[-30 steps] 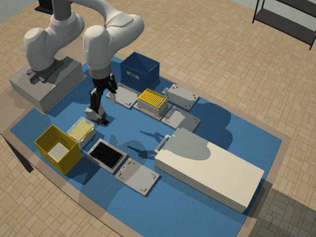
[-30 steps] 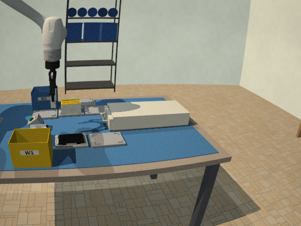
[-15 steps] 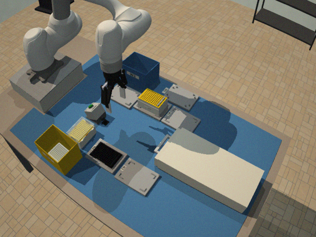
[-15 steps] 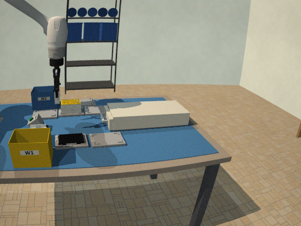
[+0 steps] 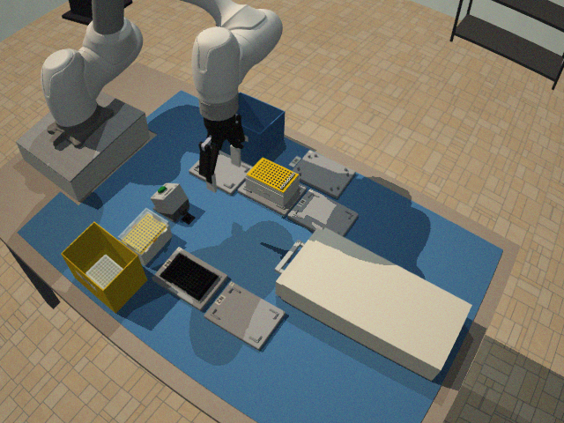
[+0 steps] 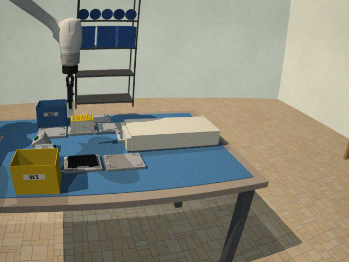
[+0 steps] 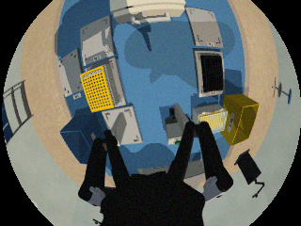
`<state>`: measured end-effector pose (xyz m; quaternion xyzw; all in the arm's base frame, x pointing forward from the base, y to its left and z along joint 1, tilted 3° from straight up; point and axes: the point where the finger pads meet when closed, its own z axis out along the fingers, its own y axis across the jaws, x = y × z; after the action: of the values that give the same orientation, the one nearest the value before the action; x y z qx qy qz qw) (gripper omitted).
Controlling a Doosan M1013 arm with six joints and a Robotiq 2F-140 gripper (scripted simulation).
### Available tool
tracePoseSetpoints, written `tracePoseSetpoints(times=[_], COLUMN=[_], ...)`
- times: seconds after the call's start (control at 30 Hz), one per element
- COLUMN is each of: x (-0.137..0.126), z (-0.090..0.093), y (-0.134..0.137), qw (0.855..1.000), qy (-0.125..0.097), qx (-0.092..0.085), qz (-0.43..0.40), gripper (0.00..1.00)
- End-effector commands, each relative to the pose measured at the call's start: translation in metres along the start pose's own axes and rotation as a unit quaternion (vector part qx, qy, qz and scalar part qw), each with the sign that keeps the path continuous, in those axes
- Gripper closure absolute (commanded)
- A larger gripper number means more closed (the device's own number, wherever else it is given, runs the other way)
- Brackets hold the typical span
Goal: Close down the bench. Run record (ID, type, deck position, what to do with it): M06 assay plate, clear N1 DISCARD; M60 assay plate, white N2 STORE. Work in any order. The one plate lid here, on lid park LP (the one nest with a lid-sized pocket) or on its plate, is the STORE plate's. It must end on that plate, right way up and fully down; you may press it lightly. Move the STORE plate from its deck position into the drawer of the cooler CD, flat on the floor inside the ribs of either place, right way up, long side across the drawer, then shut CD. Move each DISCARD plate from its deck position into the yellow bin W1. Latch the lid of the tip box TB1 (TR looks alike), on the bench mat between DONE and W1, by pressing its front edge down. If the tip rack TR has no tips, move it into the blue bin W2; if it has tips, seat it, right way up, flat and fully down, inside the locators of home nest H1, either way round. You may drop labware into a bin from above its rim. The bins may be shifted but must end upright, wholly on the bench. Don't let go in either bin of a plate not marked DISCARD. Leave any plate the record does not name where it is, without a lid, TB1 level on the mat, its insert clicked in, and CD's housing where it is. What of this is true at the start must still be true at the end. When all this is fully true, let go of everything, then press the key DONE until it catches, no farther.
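Observation:
My gripper is open and empty. It hangs above an empty grey nest in front of the blue bin W2, and it also shows in the wrist view. The tip rack TR with a yellow top sits on the nest just right of the gripper. The tip box TB1 with a clear lid stands between the DONE key and the yellow bin W1. A clear plate lies inside W1. The cooler CD has its drawer in, handle at the front. No white plate or lid is in view.
A black plate sits on a nest beside W1. The nest to its right is empty. Two more empty grey nests lie behind CD. The robot base block stands at the back left.

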<state>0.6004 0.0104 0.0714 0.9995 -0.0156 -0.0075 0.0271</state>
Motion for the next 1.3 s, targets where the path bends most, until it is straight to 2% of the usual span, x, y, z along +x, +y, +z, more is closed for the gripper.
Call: tracePoseSetpoints(times=[0.0, 1.27], x=[0.004, 0.054], z=[0.000, -0.006], y=[-0.009, -0.135], qw=[1.000, 1.000], qy=[0.000, 0.000], qx=[0.000, 0.000], qz=[0.000, 0.000], gripper=[0.34, 0.34])
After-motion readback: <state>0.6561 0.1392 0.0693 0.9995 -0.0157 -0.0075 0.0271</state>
